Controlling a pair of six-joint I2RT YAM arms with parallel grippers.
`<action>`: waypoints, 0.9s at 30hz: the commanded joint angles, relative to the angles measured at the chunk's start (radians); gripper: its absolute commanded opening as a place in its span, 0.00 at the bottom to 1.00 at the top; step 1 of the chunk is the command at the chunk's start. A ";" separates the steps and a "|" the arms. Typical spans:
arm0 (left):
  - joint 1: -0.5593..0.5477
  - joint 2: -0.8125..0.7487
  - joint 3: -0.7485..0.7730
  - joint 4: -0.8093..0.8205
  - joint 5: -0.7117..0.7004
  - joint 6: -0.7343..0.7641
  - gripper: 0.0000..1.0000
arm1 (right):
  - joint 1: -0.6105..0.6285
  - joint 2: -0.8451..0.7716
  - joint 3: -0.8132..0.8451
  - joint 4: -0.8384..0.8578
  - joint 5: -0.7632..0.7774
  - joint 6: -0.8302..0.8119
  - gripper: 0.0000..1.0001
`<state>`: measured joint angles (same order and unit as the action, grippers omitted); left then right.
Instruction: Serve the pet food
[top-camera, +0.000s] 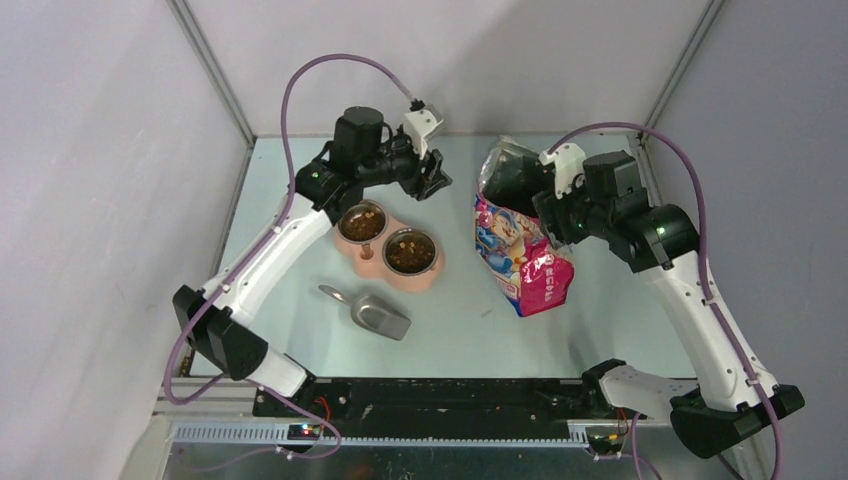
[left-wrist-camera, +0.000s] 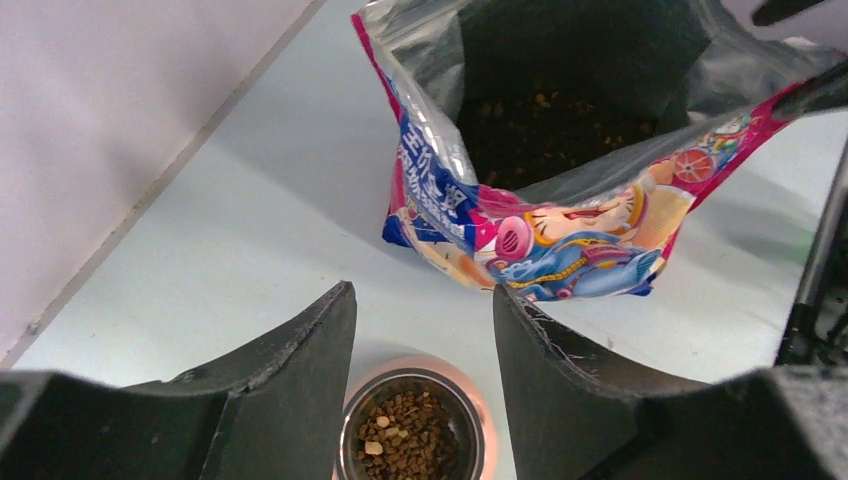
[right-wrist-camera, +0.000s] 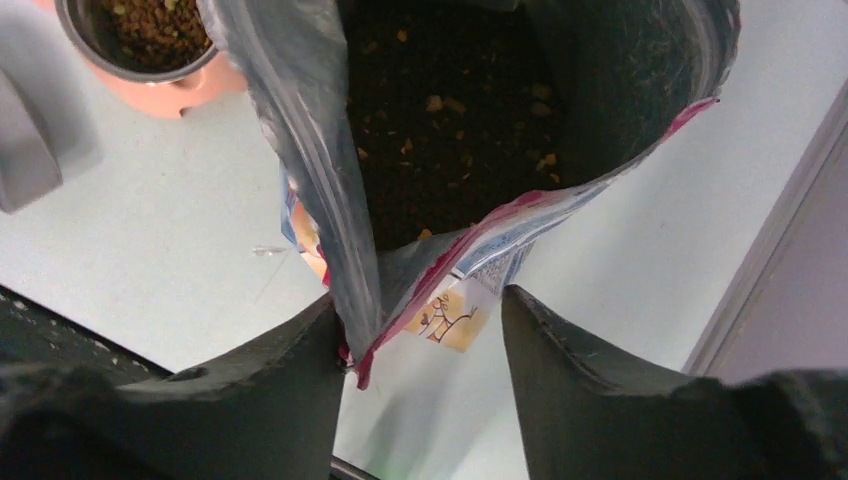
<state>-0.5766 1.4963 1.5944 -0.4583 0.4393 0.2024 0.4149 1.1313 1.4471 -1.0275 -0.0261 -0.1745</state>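
The pet food (top-camera: 411, 254) fills both steel bowls of a pink double feeder (top-camera: 368, 251) at the table's middle. More kibble (right-wrist-camera: 450, 130) lies inside the open blue-pink bag (top-camera: 520, 250), which lies to the right of the feeder. My left gripper (top-camera: 435, 178) is open and empty, above the table behind the feeder; its wrist view shows one filled bowl (left-wrist-camera: 410, 435) below the gripper (left-wrist-camera: 422, 295) and the bag's mouth (left-wrist-camera: 560, 110) ahead. My right gripper (right-wrist-camera: 420, 298) is open at the bag's mouth. The bag's rim (right-wrist-camera: 365, 290) rests against one finger, not pinched.
A grey metal scoop (top-camera: 378, 315) lies on the table in front of the feeder, its handle pointing left. It also shows at the left edge of the right wrist view (right-wrist-camera: 25, 150). White walls close the table at the back, left and right.
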 joint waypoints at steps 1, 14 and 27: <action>-0.021 0.027 0.060 0.026 -0.078 0.054 0.60 | -0.014 -0.002 -0.005 0.053 0.118 0.047 0.45; -0.031 0.158 0.208 0.142 -0.091 -0.221 0.61 | -0.027 -0.211 -0.056 -0.003 -0.048 -0.184 0.00; -0.075 0.249 0.247 0.126 0.145 -0.148 0.62 | -0.040 -0.309 -0.079 -0.093 -0.185 -0.363 0.00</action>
<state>-0.6281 1.7573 1.8294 -0.3210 0.4606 -0.1219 0.3779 0.9051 1.3365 -1.0962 -0.1352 -0.4286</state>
